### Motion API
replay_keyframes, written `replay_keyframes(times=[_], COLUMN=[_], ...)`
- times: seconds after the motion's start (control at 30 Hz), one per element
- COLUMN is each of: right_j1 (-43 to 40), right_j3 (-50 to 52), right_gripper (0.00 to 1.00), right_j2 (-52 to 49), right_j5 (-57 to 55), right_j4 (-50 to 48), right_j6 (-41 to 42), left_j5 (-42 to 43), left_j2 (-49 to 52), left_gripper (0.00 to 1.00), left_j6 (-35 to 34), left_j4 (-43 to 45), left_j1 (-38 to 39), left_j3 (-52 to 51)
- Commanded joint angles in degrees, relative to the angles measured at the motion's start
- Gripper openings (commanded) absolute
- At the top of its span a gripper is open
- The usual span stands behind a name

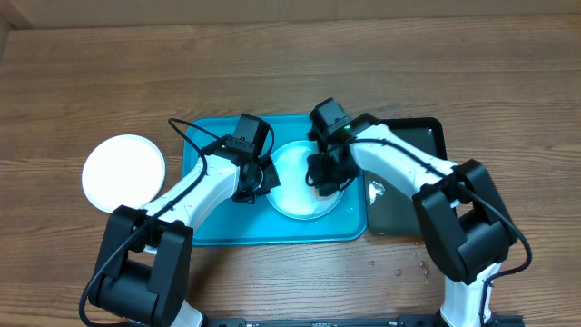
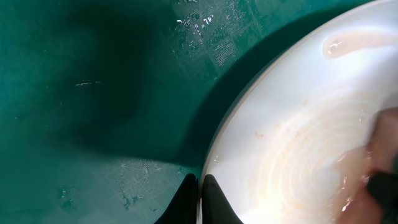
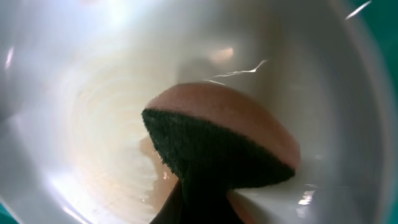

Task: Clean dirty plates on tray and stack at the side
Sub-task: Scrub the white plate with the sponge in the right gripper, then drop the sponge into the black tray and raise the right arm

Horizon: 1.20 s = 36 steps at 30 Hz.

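A pale blue plate [image 1: 295, 186] lies in the turquoise tray [image 1: 272, 238]. It has pale orange smears and wet swirls in the left wrist view [image 2: 298, 124] and in the right wrist view [image 3: 93, 93]. My left gripper [image 1: 247, 189] is shut on the plate's left rim [image 2: 200, 186]. My right gripper [image 1: 325, 177] is shut on a pink sponge with a dark green scouring side [image 3: 224, 137] and presses it on the plate. A clean white plate [image 1: 123, 170] sits on the table left of the tray. The yellow-green plate is out of view.
A narrower black tray [image 1: 399, 213] lies against the turquoise tray's right side, with something wet and shiny in it. Water drops [image 1: 399, 268] dot the wooden table in front of it. The turquoise tray's floor [image 2: 93, 93] is wet.
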<state>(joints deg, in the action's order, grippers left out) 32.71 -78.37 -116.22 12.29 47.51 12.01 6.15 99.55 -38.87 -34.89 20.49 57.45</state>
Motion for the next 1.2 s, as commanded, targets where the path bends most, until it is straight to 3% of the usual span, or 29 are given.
replay_keyframes(times=[0.0,0.27,0.53,0.73,0.97,1.17], right_j1=[4.4,4.9,-3.3,-10.1,-18.2,-21.2], right_j3=[1.3,-1.4,-15.3,-18.7,-17.0,-10.3], right_gripper=[0.04,0.04,0.04,0.04,0.04,0.04], right_j2=[-3.2,-3.1,0.6,4.7,5.2,5.2], right_j5=[4.8,9.3,11.1,10.2,-5.0,-14.4], right_j4=[-0.1,-3.0,7.2,15.7,27.2,26.5], right_j6=[1.6,3.0,-0.5,-4.1,-4.9,-4.5], left_j5=[1.4,1.4,1.3,1.3,1.3,1.3], left_j2=[0.2,0.2,0.2,0.2,0.2,0.2], left_gripper=[0.04,0.04,0.04,0.04,0.04,0.04], left_j6=[-0.1,-0.1,-0.1,-0.1,-0.1,-0.1], left_j4=[0.9,0.8,-0.4,-0.4,-0.4,-0.4], left_j1=[0.2,0.2,0.2,0.2,0.2,0.2], left_j3=[-0.1,-0.1,-0.1,-0.1,-0.1,-0.1])
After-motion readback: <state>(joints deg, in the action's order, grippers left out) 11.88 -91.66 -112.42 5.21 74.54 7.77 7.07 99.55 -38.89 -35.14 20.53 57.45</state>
